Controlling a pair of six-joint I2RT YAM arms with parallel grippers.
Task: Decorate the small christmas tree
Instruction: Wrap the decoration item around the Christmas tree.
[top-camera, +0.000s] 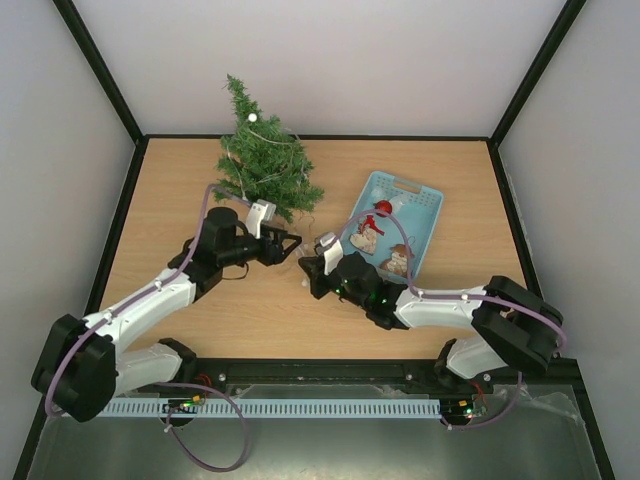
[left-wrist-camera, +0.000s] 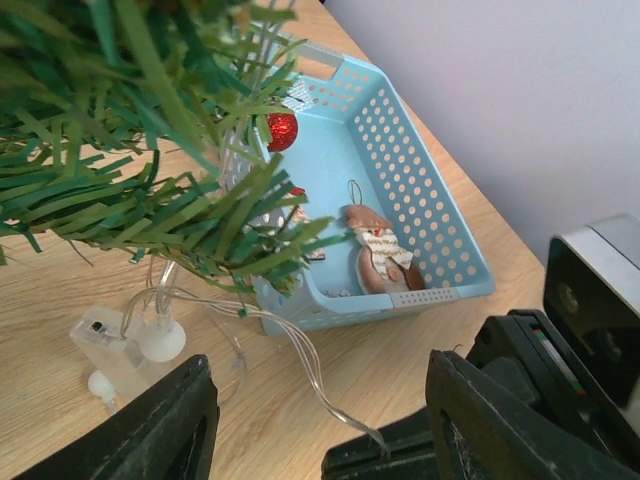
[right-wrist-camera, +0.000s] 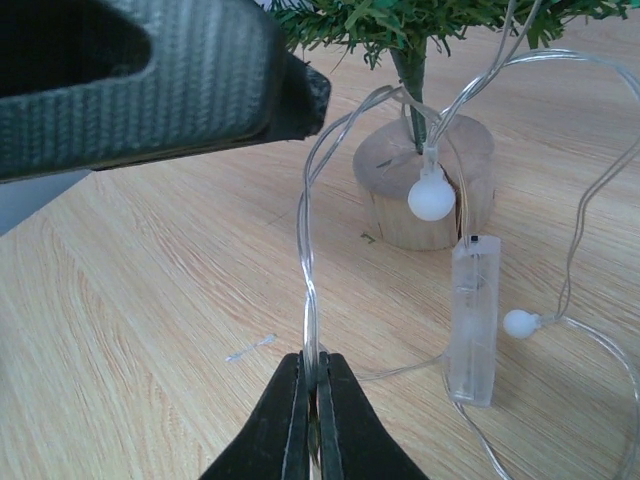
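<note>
The small christmas tree (top-camera: 262, 165) stands at the back of the table on a round wooden base (right-wrist-camera: 425, 195); its green branches (left-wrist-camera: 120, 170) fill the upper left of the left wrist view. A clear light string with white bulbs (right-wrist-camera: 431, 198) and a clear battery box (right-wrist-camera: 473, 320) hangs from it onto the table. My right gripper (right-wrist-camera: 312, 385) is shut on the string's twisted wire (right-wrist-camera: 306, 250) just above the tabletop. My left gripper (left-wrist-camera: 320, 430) is open, and the same wire (left-wrist-camera: 300, 355) runs down between its fingers without touching them.
A light blue basket (top-camera: 436, 215) sits right of the tree, holding a red ball (left-wrist-camera: 282, 130) and a brown figure ornament (left-wrist-camera: 380, 255). The two grippers are close together in front of the tree, and black frame rails edge the table.
</note>
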